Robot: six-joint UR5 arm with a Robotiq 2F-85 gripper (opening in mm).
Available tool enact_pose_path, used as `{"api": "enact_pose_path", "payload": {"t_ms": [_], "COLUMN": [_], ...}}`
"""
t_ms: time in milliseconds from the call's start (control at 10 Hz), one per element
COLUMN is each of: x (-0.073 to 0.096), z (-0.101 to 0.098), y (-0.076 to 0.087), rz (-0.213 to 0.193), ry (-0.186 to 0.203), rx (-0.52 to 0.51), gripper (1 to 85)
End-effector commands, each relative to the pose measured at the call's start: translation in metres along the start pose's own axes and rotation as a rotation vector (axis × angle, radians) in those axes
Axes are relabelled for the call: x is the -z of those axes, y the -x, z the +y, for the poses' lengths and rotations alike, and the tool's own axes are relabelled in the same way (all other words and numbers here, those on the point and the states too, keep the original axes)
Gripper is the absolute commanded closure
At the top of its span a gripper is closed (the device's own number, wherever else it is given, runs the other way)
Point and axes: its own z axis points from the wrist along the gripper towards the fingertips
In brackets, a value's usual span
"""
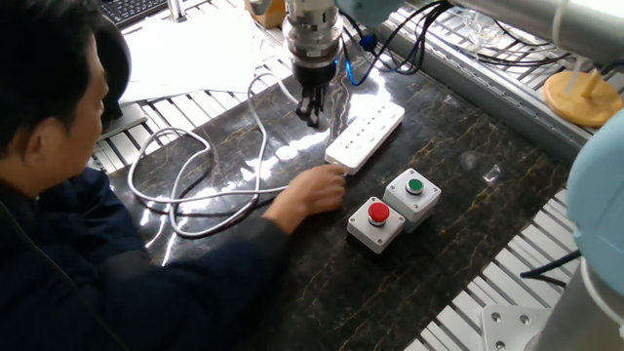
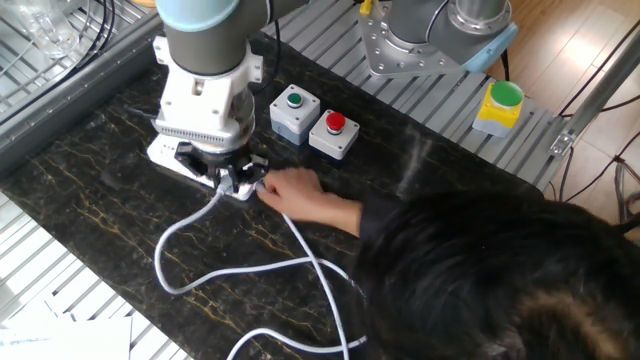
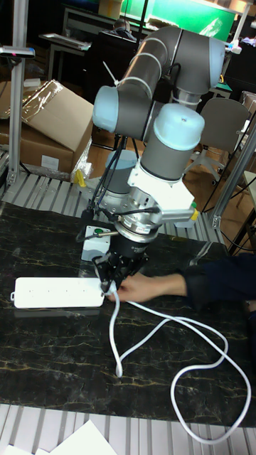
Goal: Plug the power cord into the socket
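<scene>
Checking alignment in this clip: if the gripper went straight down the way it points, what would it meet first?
The gripper points down beside the near end of the power strip, by the person's hand. It would probably meet the dark tabletop or the strip's edge first; depth is unclear.

From my seat, the strip (image 1: pixel 365 136) lies on the table (image 1: pixel 468 195), with the gripper (image 1: pixel 312 110) just beside its long side. A hand (image 1: pixel 314 189) touches the strip's near end. Two button boxes (image 1: pixel 394 208) sit close by, on the strip's other side. The cord (image 1: pixel 195 175) loops across the table near the person (image 1: pixel 68 175).
</scene>
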Motion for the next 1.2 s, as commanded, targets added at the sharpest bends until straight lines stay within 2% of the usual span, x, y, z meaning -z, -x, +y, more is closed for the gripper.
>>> {"api": "enact_pose_path", "payload": {"t_ms": [0, 200, 300, 400, 500, 600, 700, 800, 900, 1100], "x": [0.006, 0.007, -0.002, -0.012, -0.019, -0.024, -0.027, -0.027, -0.027, -0.035], "z": [-0.009, -0.013, -0.027, -0.029, -0.032, -0.029, -0.023, -0.012, -0.006, 0.010], "y": [-0.040, -0.037, -0.042, -0.040, -0.025, -0.014, -0.010, -0.010, -0.007, 0.007], "rz": [0.024, -0.001, -0.026, -0.041, -0.048, -0.058, -0.071, -0.065, -0.055, -0.079], "ry": [0.005, -0.003, 0.006, 0.035, 0.018, 0.016, 0.030, 0.063, 0.048, 0.041], "rx": [0.011, 0.086, 0.113, 0.096, 0.063, 0.042, 0.025, -0.001, -0.040, -0.130], "gripper": [84.0, 84.0, 84.0, 84.0, 84.0, 84.0, 84.0, 84.0, 84.0, 84.0]}}
